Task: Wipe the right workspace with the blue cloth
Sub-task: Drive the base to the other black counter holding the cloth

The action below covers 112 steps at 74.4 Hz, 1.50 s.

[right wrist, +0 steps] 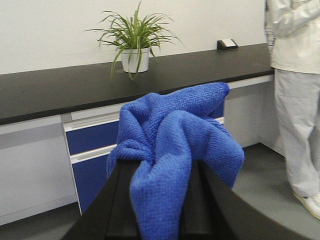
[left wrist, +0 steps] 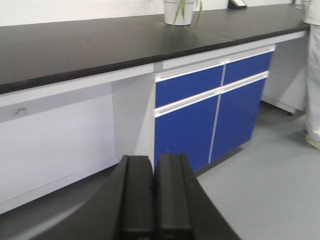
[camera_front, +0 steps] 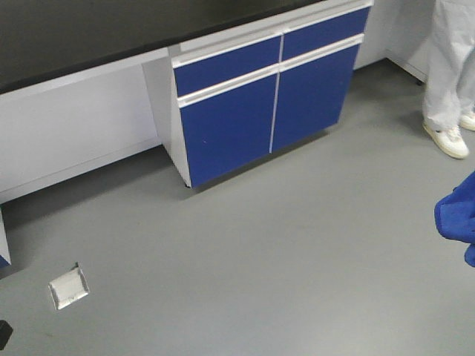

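Note:
My right gripper [right wrist: 159, 165] is shut on the blue cloth [right wrist: 170, 140], which bunches up between and above the black fingers [right wrist: 122, 200] and hangs over them. The cloth also shows at the right edge of the front view [camera_front: 459, 216], held above the grey floor. My left gripper [left wrist: 153, 162] is shut and empty, its two black fingers [left wrist: 137, 195] pressed together, pointing at the blue cabinet [left wrist: 210, 115] under the black countertop [left wrist: 100, 45]. The countertop also runs across the right wrist view [right wrist: 75, 90].
A potted plant [right wrist: 134, 42] stands on the countertop, with a small dark device [right wrist: 227, 44] further right. A person in white [right wrist: 295, 100] stands at the right, feet visible in the front view [camera_front: 449, 133]. A small floor plate [camera_front: 68, 287] lies at the lower left.

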Available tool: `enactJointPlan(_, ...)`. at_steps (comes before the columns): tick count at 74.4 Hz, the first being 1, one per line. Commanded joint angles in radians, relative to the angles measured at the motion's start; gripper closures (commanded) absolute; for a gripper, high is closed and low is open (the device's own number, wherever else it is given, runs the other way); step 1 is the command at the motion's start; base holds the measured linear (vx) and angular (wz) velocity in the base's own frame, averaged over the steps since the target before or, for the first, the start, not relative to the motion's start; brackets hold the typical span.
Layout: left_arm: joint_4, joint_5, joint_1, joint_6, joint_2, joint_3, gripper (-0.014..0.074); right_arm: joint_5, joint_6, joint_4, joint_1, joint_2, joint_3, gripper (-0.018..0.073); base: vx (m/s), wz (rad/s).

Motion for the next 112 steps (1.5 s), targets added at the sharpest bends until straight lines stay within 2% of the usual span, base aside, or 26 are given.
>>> enactJointPlan(1,-0.006,-0.082,0.000,0.000,-0.010,-0.025,0.0603,-0.084,-0.005,0.008,-0.005,0.014,-0.027,0.0564,0.41,0.28)
enactJointPlan(70,-0.006,-0.082,0.000,0.001,-0.010,-0.025,0.0603,-0.084,-0.005,0.008,-0.005,0.014,-0.027,0.0564,0.40,0.45)
enactJointPlan(112,-0.006,-0.082,0.000,0.001,-0.010,-0.025,0.0603,-0.084,-0.005,0.008,-0.005,0.014,-0.027,0.0564,0.35,0.12)
